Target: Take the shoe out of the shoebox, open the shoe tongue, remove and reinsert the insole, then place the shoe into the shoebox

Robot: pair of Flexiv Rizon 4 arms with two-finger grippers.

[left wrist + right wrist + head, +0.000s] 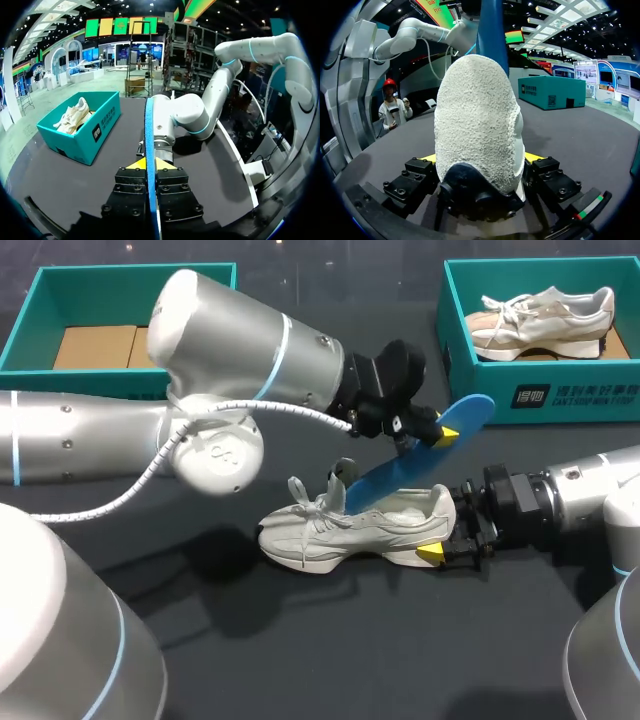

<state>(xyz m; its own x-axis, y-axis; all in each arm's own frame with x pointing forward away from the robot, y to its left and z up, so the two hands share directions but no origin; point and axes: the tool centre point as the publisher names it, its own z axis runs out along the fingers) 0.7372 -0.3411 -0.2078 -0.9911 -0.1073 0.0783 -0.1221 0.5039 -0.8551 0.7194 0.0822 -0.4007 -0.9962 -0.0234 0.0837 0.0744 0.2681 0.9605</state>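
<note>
Centre frame, the shoe (335,532) rests on the surface (300,650), heel clamped by the right gripper (438,540); the left gripper (440,432) pinches the blue insole (400,472) (lower end at the shoe's opening). The upper-right shoebox (540,392) holds another shoe (545,318), the upper-left shoebox (30,320) cardboard (95,345).

Dark matte table (330,660) right across the head view, soft shadows pooling mid-table and lower left, even light, surface reading paler grey in the right wrist view
</note>
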